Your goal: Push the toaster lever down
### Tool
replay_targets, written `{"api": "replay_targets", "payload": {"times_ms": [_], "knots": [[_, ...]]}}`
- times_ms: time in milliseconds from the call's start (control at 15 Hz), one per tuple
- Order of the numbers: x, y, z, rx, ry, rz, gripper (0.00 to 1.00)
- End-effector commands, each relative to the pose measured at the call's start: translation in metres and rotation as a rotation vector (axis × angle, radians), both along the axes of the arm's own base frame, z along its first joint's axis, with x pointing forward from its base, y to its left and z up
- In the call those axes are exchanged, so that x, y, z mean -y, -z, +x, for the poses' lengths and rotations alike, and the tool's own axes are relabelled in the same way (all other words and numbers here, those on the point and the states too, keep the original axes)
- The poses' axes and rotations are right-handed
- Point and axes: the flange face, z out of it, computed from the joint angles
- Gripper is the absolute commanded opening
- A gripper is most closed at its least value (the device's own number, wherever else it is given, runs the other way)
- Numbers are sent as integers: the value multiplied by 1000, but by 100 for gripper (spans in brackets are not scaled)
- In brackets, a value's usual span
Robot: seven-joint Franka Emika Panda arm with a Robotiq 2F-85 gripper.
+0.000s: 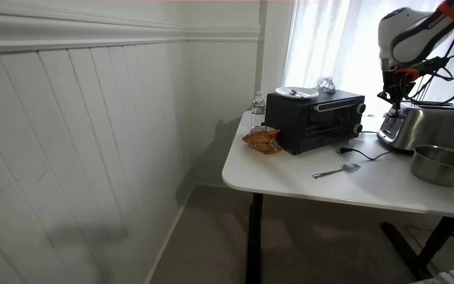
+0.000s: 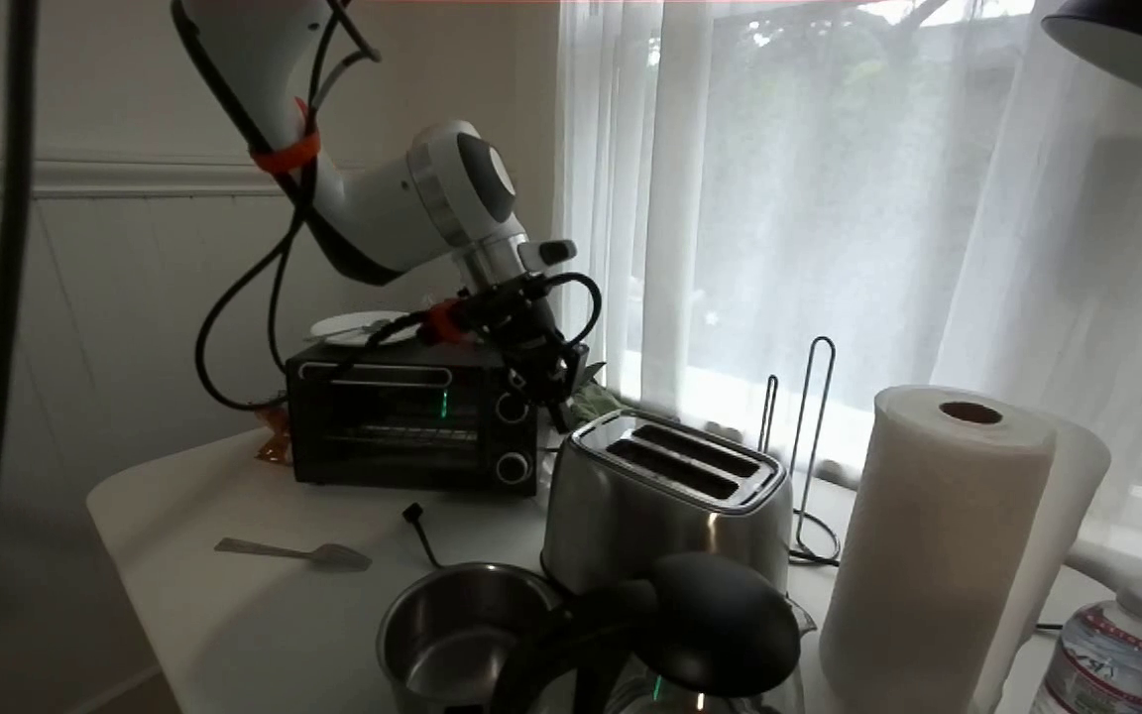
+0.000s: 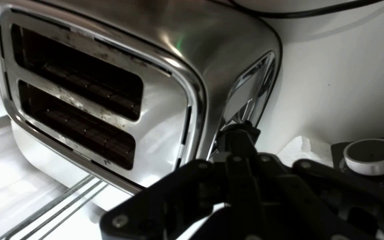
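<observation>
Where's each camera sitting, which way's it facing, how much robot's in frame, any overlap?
An exterior view: off the table, above its top, facing the toaster oven and curtains; arm and gripper at upper right.
An exterior view: near the paper towel roll, facing across the toaster toward the toaster oven; arm from upper left, gripper near middle.
Wrist view: on the wrist, facing down at the toaster's slotted top and one end; only the gripper, at bottom.
Shared: saucepan and toaster oven in both exterior views; toaster in all three.
</observation>
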Motion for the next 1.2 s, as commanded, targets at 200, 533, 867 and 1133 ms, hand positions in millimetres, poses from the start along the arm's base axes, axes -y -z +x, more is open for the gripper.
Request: {"api": "replay_targets", "payload": {"times_ms": [200, 533, 867, 1133], "knots": [[-13, -93, -23, -88, 205, 225, 40], [0, -179, -59, -94, 218, 388, 74], [7, -245, -106, -45, 165, 561, 100], [4, -282, -136, 17, 56, 600, 100]]}}
